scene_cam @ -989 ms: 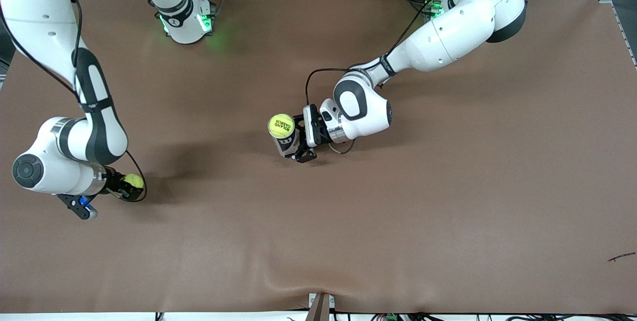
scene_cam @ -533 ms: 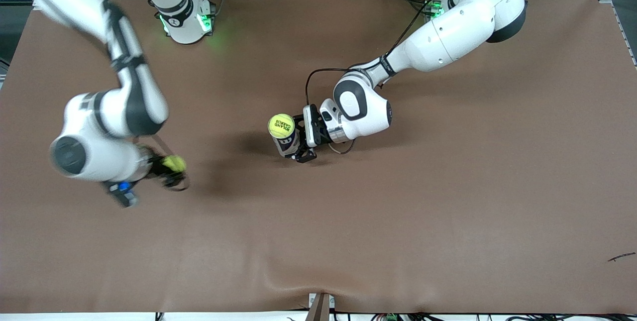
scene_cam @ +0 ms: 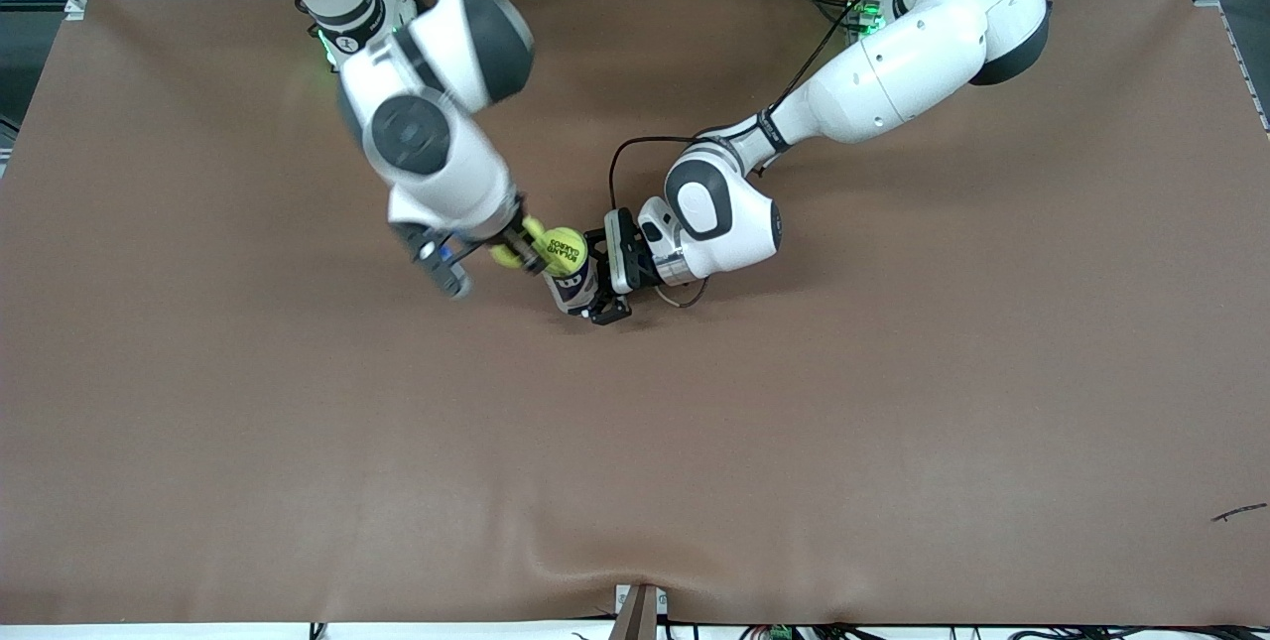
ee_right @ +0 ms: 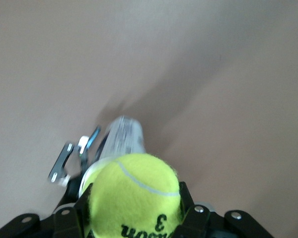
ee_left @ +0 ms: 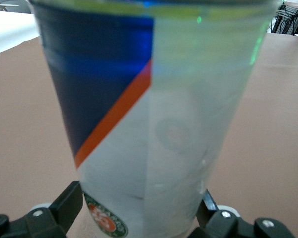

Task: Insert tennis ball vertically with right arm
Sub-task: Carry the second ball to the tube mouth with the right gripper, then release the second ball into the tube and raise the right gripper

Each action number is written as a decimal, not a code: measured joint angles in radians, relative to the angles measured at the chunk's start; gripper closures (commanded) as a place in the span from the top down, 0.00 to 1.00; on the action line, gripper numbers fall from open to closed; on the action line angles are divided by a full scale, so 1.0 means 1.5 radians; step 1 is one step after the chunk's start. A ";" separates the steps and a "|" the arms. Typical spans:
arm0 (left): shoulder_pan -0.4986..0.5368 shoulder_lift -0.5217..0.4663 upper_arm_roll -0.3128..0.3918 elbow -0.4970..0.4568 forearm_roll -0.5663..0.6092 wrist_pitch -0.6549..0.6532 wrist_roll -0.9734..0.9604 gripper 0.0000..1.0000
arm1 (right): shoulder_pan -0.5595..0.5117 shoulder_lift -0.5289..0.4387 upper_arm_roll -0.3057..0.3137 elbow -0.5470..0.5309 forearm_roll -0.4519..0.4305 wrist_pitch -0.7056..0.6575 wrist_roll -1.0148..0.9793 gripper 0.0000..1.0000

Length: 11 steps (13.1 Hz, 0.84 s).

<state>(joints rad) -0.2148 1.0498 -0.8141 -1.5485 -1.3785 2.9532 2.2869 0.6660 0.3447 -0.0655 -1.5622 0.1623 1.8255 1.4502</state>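
— Where was the tennis ball (ee_right: 134, 196) seen?

— It was found pinched in the right gripper (scene_cam: 518, 245), with a finger pressed against each side of it. The number 3 and part of a printed word could be read on it in the right wrist view. It was carried in the air just beside the top of the can (scene_cam: 573, 285), on the side toward the right arm's end of the table (scene_cam: 893, 422).

— And how was the can placed?

— It was flanked near its base by the left gripper (scene_cam: 587, 281), with the fingers (ee_left: 64, 208) open at its two sides. The can was shown upright in the left wrist view, its wall clear and marked with a dark blue panel, an orange stripe and a round badge low down. It was placed near the middle of the table.

— Was anything noted at its mouth?

— A second ball (scene_cam: 563, 250), yellow with black lettering, was seen seated at the top of the can. The carried ball was seen very close beside it; whether the two were touching could not be told.

— How were the arms laid out?

— The right arm was reached in from its base toward the can, and the left arm was stretched in from its own end.
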 measured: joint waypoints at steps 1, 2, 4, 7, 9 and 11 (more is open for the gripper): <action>0.000 0.000 0.000 0.000 0.000 0.000 0.000 0.98 | 0.016 -0.003 0.000 0.006 0.001 -0.001 0.025 0.54; 0.000 0.000 0.000 0.000 0.000 0.000 0.000 0.98 | 0.027 -0.004 0.000 0.013 0.002 -0.001 0.042 0.54; 0.000 0.000 0.000 0.000 0.000 0.000 0.000 0.98 | 0.032 -0.004 -0.001 0.017 0.003 -0.001 0.054 0.54; 0.000 0.000 0.000 0.000 0.000 0.000 0.000 0.98 | 0.028 0.004 -0.013 0.017 0.005 0.005 0.054 0.54; 0.000 0.000 0.000 0.000 0.000 0.000 0.000 0.98 | 0.025 0.016 -0.015 0.016 0.005 0.025 0.054 0.54; 0.000 0.000 0.000 0.000 0.000 0.000 0.000 0.98 | 0.026 0.034 -0.014 0.016 0.006 0.051 0.054 0.54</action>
<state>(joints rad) -0.2148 1.0498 -0.8141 -1.5485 -1.3785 2.9532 2.2868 0.7043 0.3952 -0.0871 -1.5382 0.1707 1.9027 1.5315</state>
